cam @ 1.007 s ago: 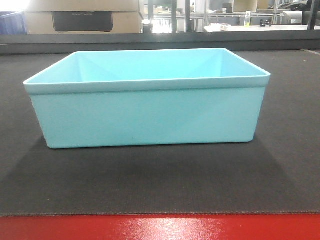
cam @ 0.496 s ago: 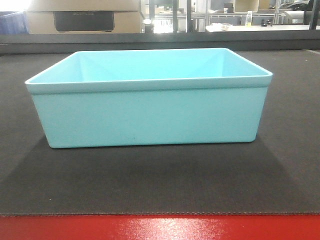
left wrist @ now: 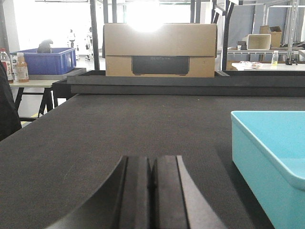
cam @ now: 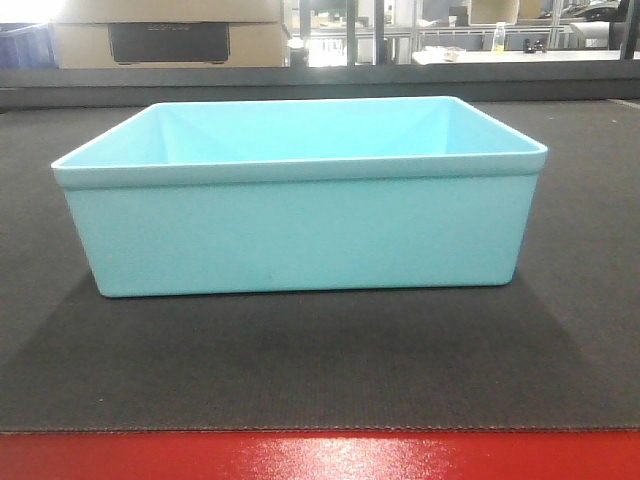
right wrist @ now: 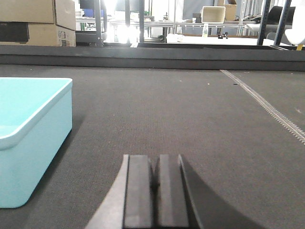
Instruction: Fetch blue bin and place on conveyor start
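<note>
The blue bin [cam: 300, 205], a light turquoise tub, stands upright and empty on the dark grey conveyor belt [cam: 320, 370], just behind the belt's red front edge [cam: 320, 458]. It also shows at the right of the left wrist view [left wrist: 271, 157] and at the left of the right wrist view [right wrist: 28, 133]. My left gripper [left wrist: 151, 164] is shut and empty, low over the belt to the left of the bin. My right gripper [right wrist: 155, 164] is shut and empty, low over the belt to the right of the bin. Neither gripper touches the bin.
A cardboard box [left wrist: 159, 50] stands beyond the belt's far rail [left wrist: 152, 81]. A dark blue bin [left wrist: 45, 61] and bottles [left wrist: 21, 67] sit on a table at far left. A seam [right wrist: 267, 107] runs along the belt at right.
The bin sits very slightly further right in the front view than a second ago. Nothing else has visibly changed.
</note>
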Available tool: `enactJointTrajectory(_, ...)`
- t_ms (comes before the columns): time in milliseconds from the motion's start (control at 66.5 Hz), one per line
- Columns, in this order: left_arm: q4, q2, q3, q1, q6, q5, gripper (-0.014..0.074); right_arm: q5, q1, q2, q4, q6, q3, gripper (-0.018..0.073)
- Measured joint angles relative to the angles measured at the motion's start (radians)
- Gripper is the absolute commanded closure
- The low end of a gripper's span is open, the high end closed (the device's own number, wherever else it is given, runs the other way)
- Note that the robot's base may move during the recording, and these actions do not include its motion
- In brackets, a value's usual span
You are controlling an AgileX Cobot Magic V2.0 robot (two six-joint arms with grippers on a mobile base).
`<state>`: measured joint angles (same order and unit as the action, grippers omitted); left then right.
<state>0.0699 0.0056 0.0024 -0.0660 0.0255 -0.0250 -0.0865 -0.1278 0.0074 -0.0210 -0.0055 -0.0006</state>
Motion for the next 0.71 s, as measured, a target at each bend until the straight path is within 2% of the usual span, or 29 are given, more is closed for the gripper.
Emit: enactJointTrajectory(707, 0.000, 0.000, 0.000, 0.000, 0.000, 0.000, 0.0707, 0.002, 0.000, 0.000, 0.000, -0.003, 0.000, 0.0721)
